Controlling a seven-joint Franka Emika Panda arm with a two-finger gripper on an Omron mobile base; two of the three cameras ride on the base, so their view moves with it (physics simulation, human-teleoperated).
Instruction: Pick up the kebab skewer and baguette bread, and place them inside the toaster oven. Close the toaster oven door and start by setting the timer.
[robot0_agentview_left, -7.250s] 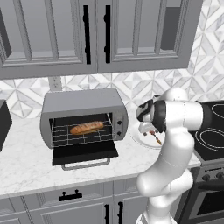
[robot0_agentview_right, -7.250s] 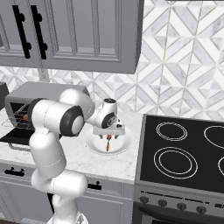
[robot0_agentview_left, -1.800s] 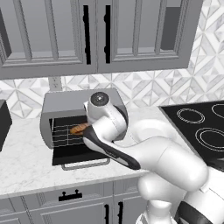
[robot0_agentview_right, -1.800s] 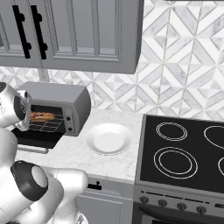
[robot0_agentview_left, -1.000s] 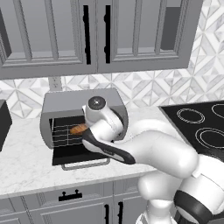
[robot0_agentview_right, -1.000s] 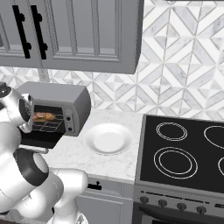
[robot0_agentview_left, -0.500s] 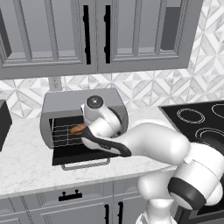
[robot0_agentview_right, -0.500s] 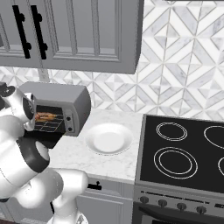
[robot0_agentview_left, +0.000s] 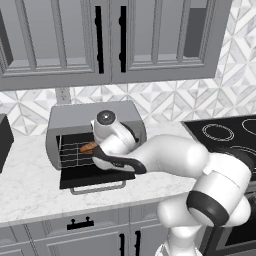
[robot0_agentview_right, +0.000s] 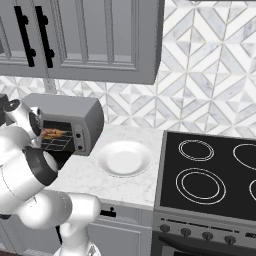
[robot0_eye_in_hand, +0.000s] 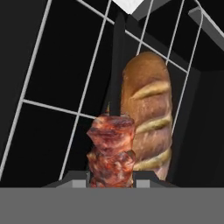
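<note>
The baguette (robot0_eye_in_hand: 148, 113) already lay on the oven (robot0_agentview_left: 95, 131) rack, the gripper (robot0_eye_in_hand: 111, 180) clamped the skewer (robot0_eye_in_hand: 111, 153) just beside it inside, unreleased; door (robot0_agentview_left: 95, 176) open, timer unset.

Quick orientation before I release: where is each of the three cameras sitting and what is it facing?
Left base view: behind the arm's left, facing the toaster oven and its dropped door; the white arm crosses from lower right into the opening.
Right base view: behind the arm's right, facing counter, white plate and stovetop; arm at lower left.
Hand view: on the hand, looking along the claw into the oven at the kebab skewer, baguette bread and wire rack.
Shared: all show oven, rack and bread.
</note>
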